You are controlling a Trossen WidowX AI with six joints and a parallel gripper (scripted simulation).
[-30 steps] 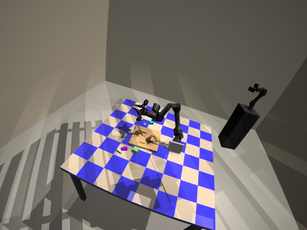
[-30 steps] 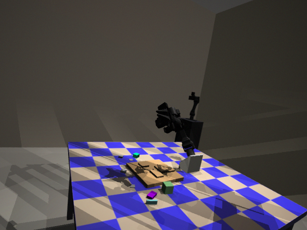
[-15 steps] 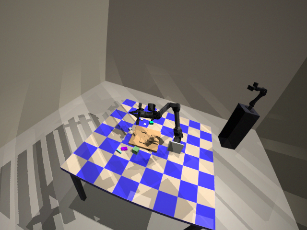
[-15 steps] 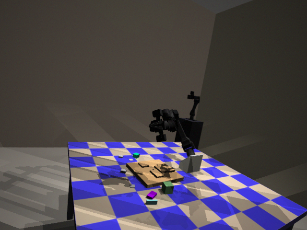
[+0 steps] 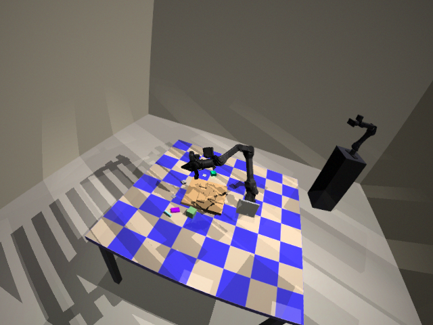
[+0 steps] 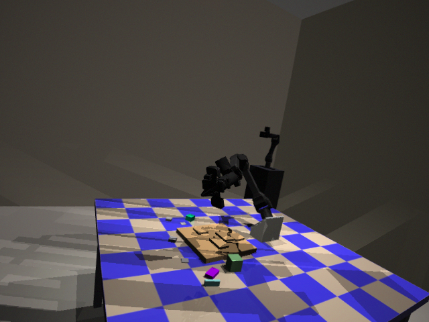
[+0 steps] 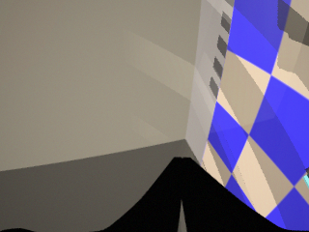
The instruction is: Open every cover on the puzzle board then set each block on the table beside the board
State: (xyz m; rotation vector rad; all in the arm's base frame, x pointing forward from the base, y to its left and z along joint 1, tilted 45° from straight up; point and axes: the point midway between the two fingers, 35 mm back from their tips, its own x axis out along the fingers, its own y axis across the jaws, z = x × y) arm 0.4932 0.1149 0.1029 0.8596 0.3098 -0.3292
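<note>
My gripper is shut and empty, raised above the table beyond the board. The wooden puzzle board lies flat, with several wood-coloured covers on it; their positions and any wells are too small and shadowed to tell. A green cube stands just off the board's near edge. A magenta block and a thin cyan block lie near it on the table. A teal-green block rests beyond the board's far side.
Small grey pieces lie beside the board. A grey plate stands at the arm's base on the checkered table. A second arm on a black pedestal stands away from the table.
</note>
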